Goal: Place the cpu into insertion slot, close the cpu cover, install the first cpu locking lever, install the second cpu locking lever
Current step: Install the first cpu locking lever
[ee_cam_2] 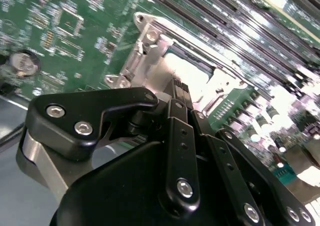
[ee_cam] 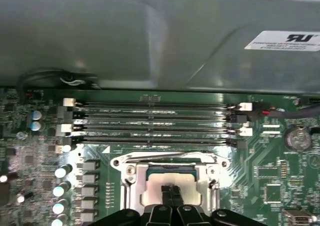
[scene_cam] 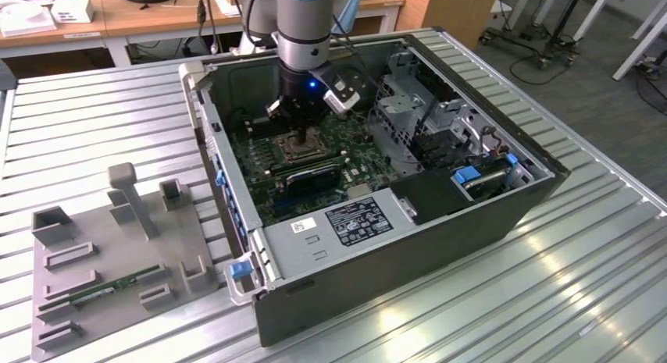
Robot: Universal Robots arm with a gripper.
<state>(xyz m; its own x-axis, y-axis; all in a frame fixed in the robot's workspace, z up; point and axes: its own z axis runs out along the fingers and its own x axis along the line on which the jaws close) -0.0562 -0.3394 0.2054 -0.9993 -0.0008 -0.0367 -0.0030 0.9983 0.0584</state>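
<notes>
Inside the open computer case, my gripper point(scene_cam: 303, 138) reaches straight down onto the insertion slot point(scene_cam: 295, 151) on the green motherboard point(scene_cam: 349, 156). In the first wrist view the silvery cpu cover point(ee_cam: 170, 161) lies flat around the socket. The pale top of the cpu point(ee_cam: 150, 191) shows through its square cut-out. My gripper point(ee_cam: 170, 191) is shut, its two fingertips together and resting on the middle of the cpu top with nothing held. The second wrist view has the gripper point(ee_cam_2: 180, 88) over the cover point(ee_cam_2: 145, 61) and the bright cpu top point(ee_cam_2: 187, 68). The locking levers' position is unclear.
Several long memory slots point(ee_cam: 155, 121) run just beyond the socket, below the grey case wall point(ee_cam: 150, 36). A coin battery point(ee_cam: 296, 138) sits nearby. The power supply point(scene_cam: 354, 222) and drive cage point(scene_cam: 417, 105) crowd the case. A grey fixture tray point(scene_cam: 62, 316) holds a memory stick point(scene_cam: 115, 286).
</notes>
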